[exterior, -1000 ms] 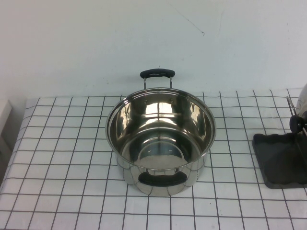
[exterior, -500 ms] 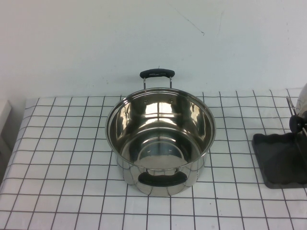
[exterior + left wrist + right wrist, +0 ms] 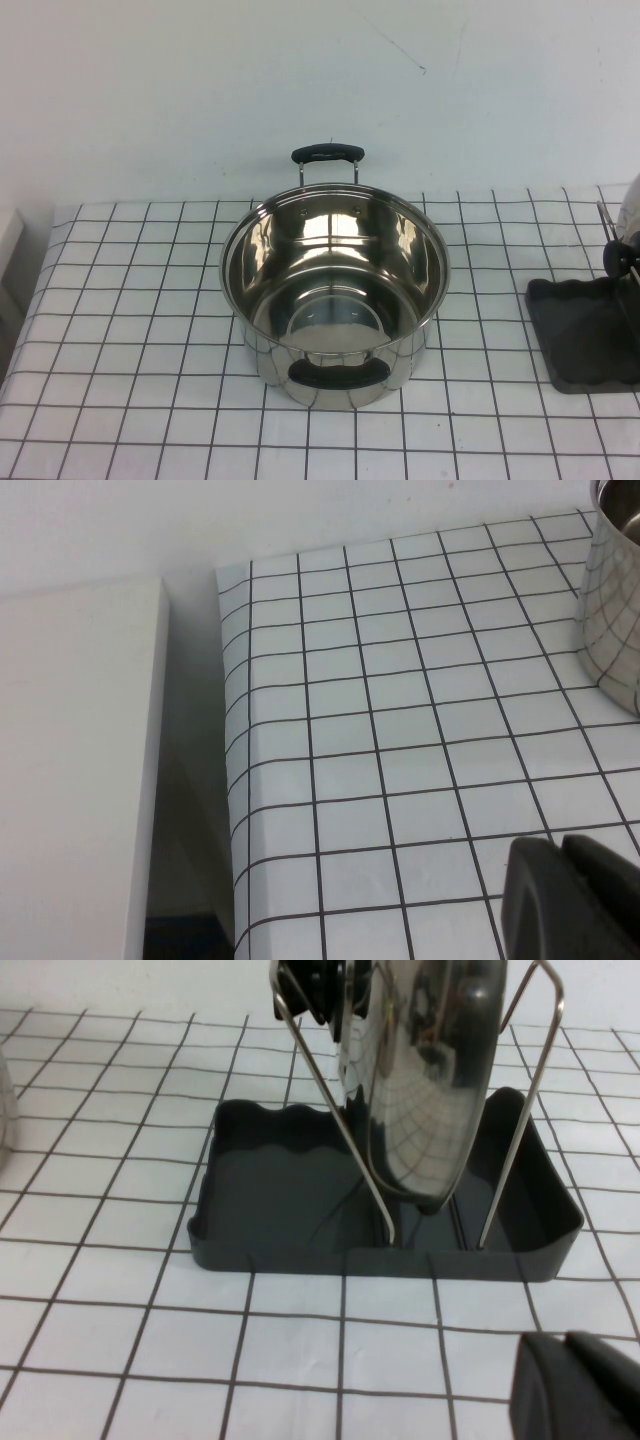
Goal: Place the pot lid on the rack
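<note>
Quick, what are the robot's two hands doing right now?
Left gripper: near the table's left edge, holding nothing; fully shut.
Right gripper: near the rack, also shut and empty.

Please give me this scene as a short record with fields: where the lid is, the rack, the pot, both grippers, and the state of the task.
pot lid: standing on edge in the rack, between the wire uprights
rack: dark grey tray on the tiled table, at the robot's right
pot: uncovered, centre of the table
left gripper: over the table's left edge, away from the pot, holding nothing
right gripper: in front of the rack, clear of the lid
task state: lid appears placed
</note>
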You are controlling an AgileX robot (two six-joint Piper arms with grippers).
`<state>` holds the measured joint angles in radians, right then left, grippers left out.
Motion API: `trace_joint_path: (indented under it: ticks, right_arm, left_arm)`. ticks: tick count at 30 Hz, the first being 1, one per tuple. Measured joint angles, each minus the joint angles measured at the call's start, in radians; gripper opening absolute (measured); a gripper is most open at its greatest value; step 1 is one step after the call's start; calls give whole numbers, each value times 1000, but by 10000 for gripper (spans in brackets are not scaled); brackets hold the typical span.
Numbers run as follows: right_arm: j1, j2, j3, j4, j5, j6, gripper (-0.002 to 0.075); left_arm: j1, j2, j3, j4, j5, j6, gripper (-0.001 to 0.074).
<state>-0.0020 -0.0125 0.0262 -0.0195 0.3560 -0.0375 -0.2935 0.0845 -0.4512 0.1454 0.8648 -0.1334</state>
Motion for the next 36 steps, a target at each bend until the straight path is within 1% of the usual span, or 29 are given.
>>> trace_joint_path:
  ticks: [7, 10, 12, 15, 17, 20, 24, 26, 32, 36]
  right_arm:
    - [0, 0, 0, -2, 0, 0, -1]
    - [0, 0, 0, -2, 0, 0, -2]
    - [0, 0, 0, -2, 0, 0, -2]
    - [0, 0, 0, -4, 0, 0, -2]
    - [0, 0, 0, -4, 0, 0, -1]
    - [0, 0, 0, -4, 0, 0, -2]
    - [0, 0, 0, -4, 0, 0, -2]
    - [0, 0, 0, -4, 0, 0, -2]
    - [0, 0, 0, -5, 0, 0, -2]
    - [0, 0, 0, -5, 0, 0, -2]
  left_arm:
    - [0, 0, 5, -2, -5, 0, -2]
    - [0, 0, 31, 24, -64, 12, -2]
    - [0, -2, 64, 76, -140, 28, -2]
    - [0, -19, 138, 126, -321, 41, -2]
    - [0, -40, 201, 134, -437, 50, -2]
    - [19, -69, 304, 113, -555, 58, -2]
    - [113, -89, 421, 2, -642, 117, -2]
    - [185, -91, 466, -56, -671, 143, -2]
    - [367, -93, 479, -97, -651, 155, -2]
    - [454, -93, 479, -158, -626, 154, -2]
